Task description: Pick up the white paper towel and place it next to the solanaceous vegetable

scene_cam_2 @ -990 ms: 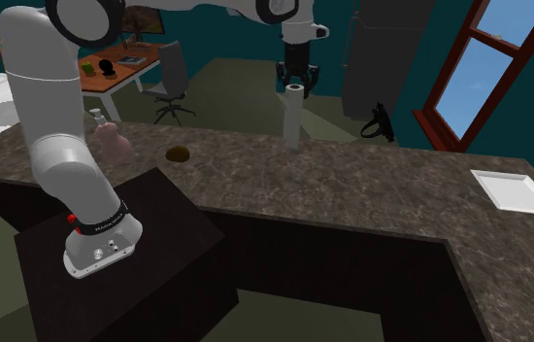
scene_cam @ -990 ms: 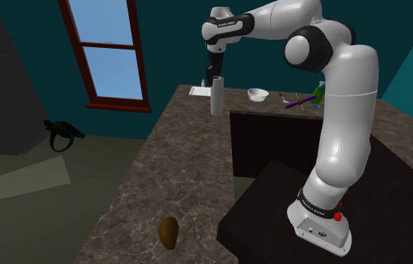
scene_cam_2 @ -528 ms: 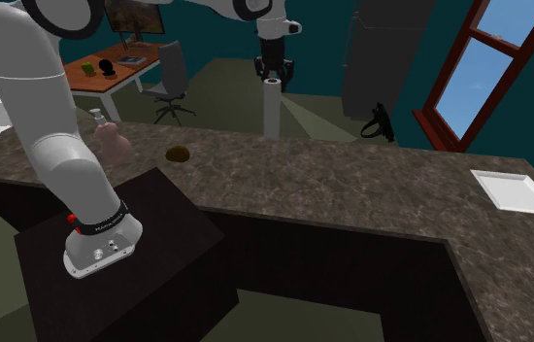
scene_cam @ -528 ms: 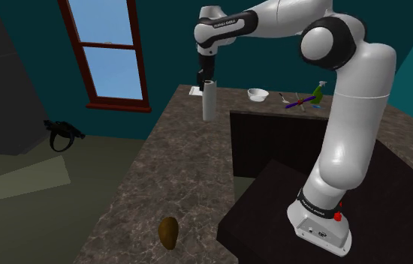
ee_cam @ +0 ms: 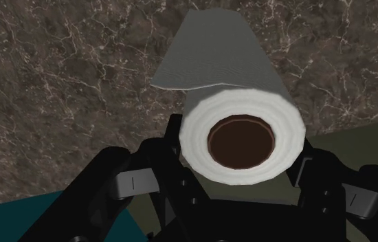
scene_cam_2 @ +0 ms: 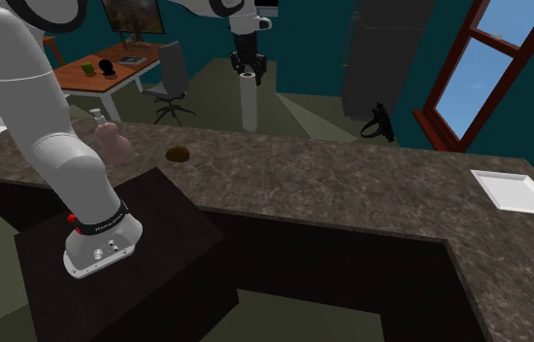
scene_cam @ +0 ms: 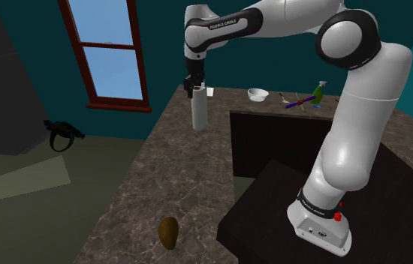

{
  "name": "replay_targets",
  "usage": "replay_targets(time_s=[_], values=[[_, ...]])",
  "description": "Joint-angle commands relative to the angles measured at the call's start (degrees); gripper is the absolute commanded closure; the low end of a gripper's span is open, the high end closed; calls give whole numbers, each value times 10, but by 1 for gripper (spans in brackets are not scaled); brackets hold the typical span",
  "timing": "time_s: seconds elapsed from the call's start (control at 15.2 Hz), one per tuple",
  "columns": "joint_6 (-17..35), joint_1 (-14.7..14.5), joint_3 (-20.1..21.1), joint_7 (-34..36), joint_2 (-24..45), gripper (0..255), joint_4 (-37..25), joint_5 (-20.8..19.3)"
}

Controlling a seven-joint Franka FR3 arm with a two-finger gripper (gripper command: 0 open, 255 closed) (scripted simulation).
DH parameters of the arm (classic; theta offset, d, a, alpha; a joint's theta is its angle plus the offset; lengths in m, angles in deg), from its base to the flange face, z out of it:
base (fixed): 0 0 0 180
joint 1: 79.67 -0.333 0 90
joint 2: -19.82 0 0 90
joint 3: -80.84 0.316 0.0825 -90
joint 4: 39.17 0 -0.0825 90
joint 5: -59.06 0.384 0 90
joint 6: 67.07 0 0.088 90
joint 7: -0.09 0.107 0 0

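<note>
one potato (scene_cam: 169, 232) lay on the counter (scene_cam: 160, 165), low centre of the shoulder frame. one towel roll (scene_cam: 198, 112) hung upright at upper centre, seemingly lifted, with the one gripper (scene_cam: 195, 85) clamped on its top end. carry step in hand. next move probably needed travel toward the potato, then lowering beside it.

The white arm (scene_cam: 345, 142) rises from its base (scene_cam: 319, 222) at the shoulder view's lower right, bends at a dark elbow joint (scene_cam: 348, 41) near the top and stretches level toward that view's left. The wrist (scene_cam: 195, 41) turns downward, so the black gripper (scene_cam: 194, 84) points straight down. Its fingers (ee_cam: 169, 152) clasp the top end of a paper towel roll (scene_cam: 198, 111), which hangs upright between them
</note>
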Motion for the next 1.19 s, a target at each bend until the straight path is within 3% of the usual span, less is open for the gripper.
replay_targets(time_s=[0.0,0.59,1.12], values=[[1,-15,12,29,-11,255,13,-5],[-5,-79,66,150,-19,255,21,-17],[-22,-136,112,255,11,255,-19,-28]])
